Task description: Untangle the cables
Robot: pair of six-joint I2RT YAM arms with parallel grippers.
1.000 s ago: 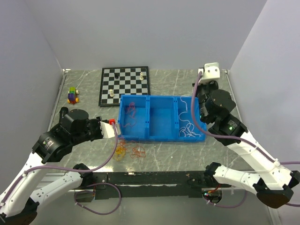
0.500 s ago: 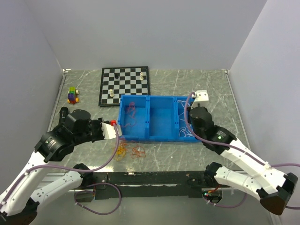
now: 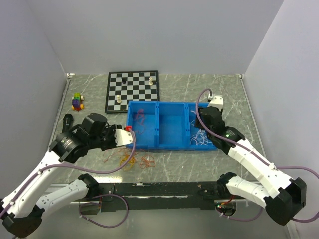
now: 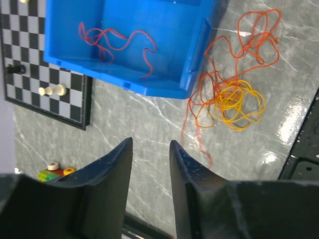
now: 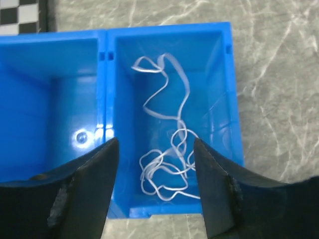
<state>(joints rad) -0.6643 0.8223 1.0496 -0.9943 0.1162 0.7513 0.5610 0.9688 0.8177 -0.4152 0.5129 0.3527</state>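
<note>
The cables lie in three places. A red cable (image 4: 114, 40) rests in the left compartment of the blue tray (image 3: 172, 147). A white cable (image 5: 167, 149) is curled in the tray's right compartment. An orange cable (image 4: 234, 69) and a yellow cable (image 4: 239, 102) are tangled together on the table just in front of the tray. My left gripper (image 4: 149, 147) hangs open above bare table, left of that tangle, with nothing between its fingers. Over the white cable, my right gripper (image 5: 154, 147) stands wide open and holds nothing.
A chessboard (image 3: 132, 89) with a few pieces lies behind the tray. Small coloured toy blocks (image 3: 77, 101) sit at the far left. The tray's middle compartment (image 3: 172, 127) holds nothing. The black base rail (image 3: 159, 189) runs along the near edge.
Both grippers have opened. The right arm swung down from the back right to the tray, and the white cable now lies loose there. The left gripper let go of the orange strand.
</note>
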